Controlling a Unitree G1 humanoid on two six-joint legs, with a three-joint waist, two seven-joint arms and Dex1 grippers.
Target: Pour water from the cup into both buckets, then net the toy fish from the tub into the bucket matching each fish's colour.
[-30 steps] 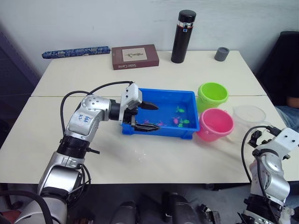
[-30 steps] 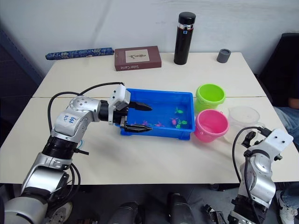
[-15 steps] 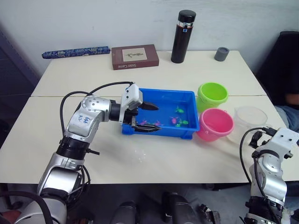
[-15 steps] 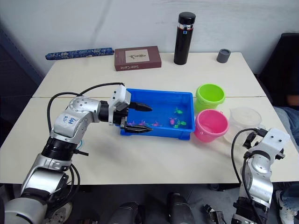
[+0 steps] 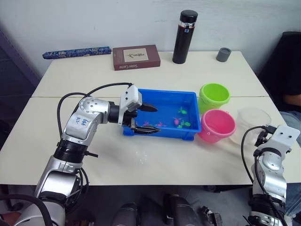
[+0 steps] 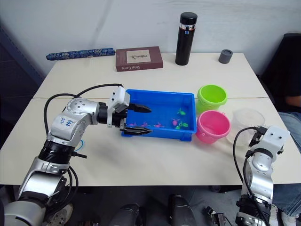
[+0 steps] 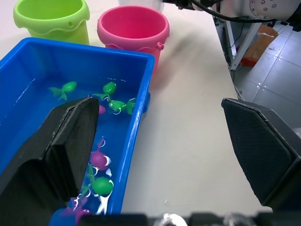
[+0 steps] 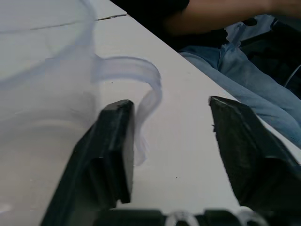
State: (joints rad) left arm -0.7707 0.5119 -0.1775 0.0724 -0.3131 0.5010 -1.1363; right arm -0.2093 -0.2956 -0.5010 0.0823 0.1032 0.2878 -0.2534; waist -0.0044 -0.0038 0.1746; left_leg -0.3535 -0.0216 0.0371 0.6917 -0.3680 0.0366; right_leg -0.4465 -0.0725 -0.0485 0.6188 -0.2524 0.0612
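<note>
Table (image 5: 155,160) cream, 2 joined tops, white wall (image 5: 94,19)

Blue tub (image 5: 165,96), lime green bucket (image 5: 214,96), pink bucket (image 5: 217,125)

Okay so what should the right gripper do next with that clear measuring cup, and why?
Probably ease forward and close on the handle: the right gripper is open, the measuring cup stands on the table, and the handle sits beside one finger, not yet squarely between them.

You've got fish (image 7: 109,87) in the tub (image 5: 188,128); both buckets (image 5: 216,125) sit right of it, w/ cup (image 5: 254,123) farther right.
</note>
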